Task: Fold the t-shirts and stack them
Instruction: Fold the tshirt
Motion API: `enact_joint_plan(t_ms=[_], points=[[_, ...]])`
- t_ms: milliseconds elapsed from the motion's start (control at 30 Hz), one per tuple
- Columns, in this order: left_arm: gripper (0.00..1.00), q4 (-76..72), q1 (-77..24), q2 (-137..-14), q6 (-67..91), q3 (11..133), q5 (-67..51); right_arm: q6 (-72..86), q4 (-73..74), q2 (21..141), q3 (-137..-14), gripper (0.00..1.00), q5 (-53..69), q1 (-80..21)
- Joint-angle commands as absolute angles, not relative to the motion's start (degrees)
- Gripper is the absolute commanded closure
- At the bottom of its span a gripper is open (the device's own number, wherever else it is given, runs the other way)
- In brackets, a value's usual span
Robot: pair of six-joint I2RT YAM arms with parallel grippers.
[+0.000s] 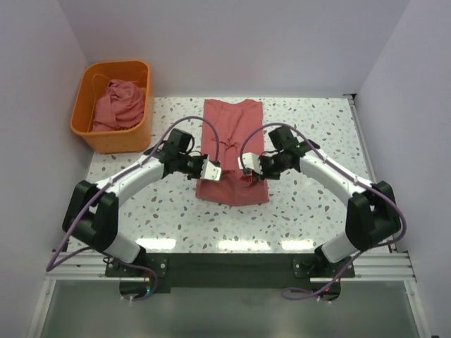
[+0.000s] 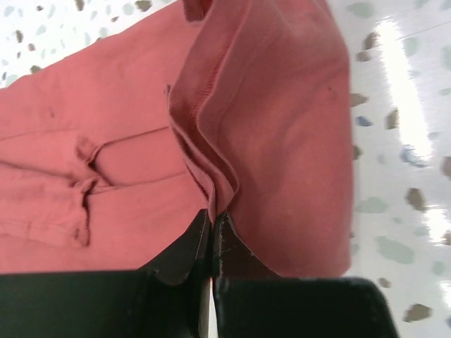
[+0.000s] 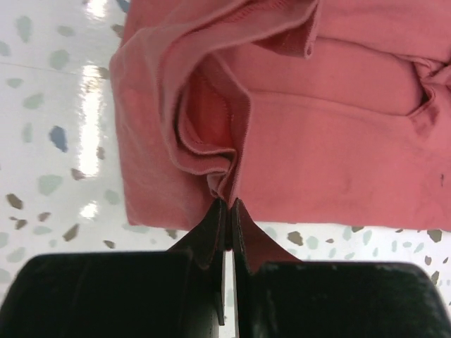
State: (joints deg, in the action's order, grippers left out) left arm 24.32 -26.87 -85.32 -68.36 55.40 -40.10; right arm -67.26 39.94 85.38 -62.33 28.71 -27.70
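The left gripper [image 2: 213, 220] has its jaws pressed together on a bunched fold of layered hem of the t-shirt [image 2: 268, 127], and the cloth fans out from the tips. The right gripper [image 3: 229, 206] likewise pinches a gathered fold at the opposite near corner of the same shirt. Seen from above, the two grippers sit at the shirt's near end, one on each side. The dusty red-pink shirt lies as a long folded strip along the middle of the speckled bench [image 1: 310, 211]. At the bench's far left corner stands an orange basket [image 1: 113, 141] holding a crumpled t-shirt [image 1: 120, 102].
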Motion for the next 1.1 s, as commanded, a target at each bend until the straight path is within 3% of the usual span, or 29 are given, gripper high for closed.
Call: enact_joint_plan(t_ms=[0, 433, 833, 900, 933, 1067], points=[[1.00, 22.0, -24.2, -90.1, -72.3, 61.8, -43.2, -73.3, 40.4, 92.6, -70.9, 1.00, 33.3, -23.7], [1.00, 24.6, -18.2, -110.6, -77.4, 82.4, -43.1, -76.3, 41.0, 111.4, -89.2, 1.00, 34.4, -18.5], [1.00, 23.0, -17.9, -118.7, -76.2, 87.8, -40.8, -75.9, 39.7, 120.8, -96.8, 0.99, 31.0, -16.6], [0.89, 21.5, -17.8, -119.1, -74.7, 87.8, -39.4, -73.8, 37.4, 120.8, -96.2, 0.85, 30.1, -16.6], [0.81, 20.3, -17.7, -119.0, -73.4, 87.7, -38.9, -73.1, 36.6, 120.7, -96.1, 0.67, 28.8, -16.6], [0.62, 13.7, -16.8, -117.4, -67.0, 86.9, -35.6, -68.9, 33.5, 118.0, -96.0, 0.47, 27.1, -15.6]])
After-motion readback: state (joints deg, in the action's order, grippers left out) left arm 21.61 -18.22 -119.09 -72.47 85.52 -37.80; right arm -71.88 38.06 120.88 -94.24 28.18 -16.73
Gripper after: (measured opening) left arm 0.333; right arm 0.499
